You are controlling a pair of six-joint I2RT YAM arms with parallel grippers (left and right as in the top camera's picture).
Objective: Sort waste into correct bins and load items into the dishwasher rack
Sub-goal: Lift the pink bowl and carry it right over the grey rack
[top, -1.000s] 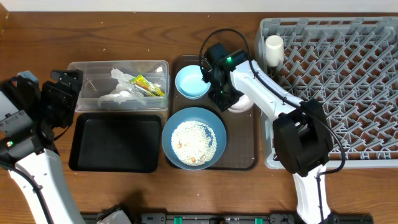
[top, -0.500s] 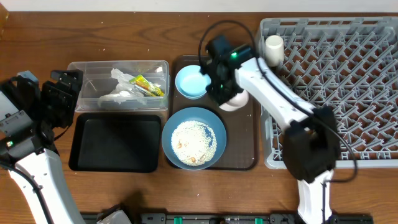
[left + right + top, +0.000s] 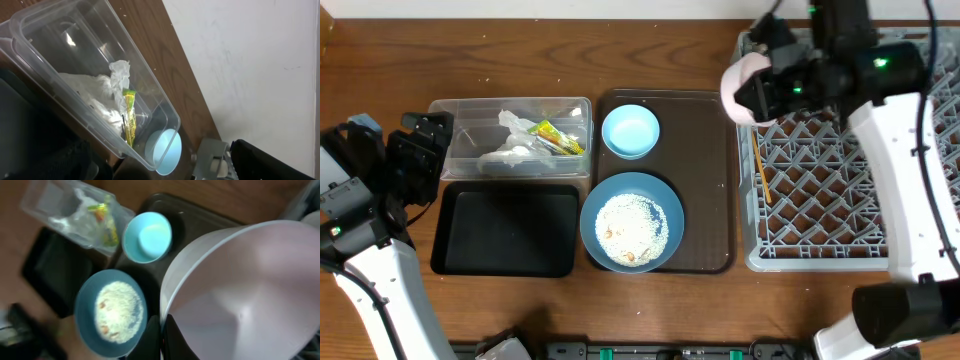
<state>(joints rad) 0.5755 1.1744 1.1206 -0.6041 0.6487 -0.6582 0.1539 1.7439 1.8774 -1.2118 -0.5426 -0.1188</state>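
Pink bowl [image 3: 738,84] gripped at rim by right end effector [image 3: 758,96], held over rack [image 3: 810,262] corner; left end effector [image 3: 425,158] open.

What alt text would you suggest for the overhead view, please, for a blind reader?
The right arm holds a small pink bowl in its jaws over the left edge of a large light-grey plastic dishwasher rack. Left of it, a dark brown tray carries a small light blue bowl and a large dark blue bowl of rice-like scraps.

Tub [image 3: 460,130] behind shallow tray [image 3: 505,230]; serving tray [image 3: 705,200] between them and rack [image 3: 820,210].
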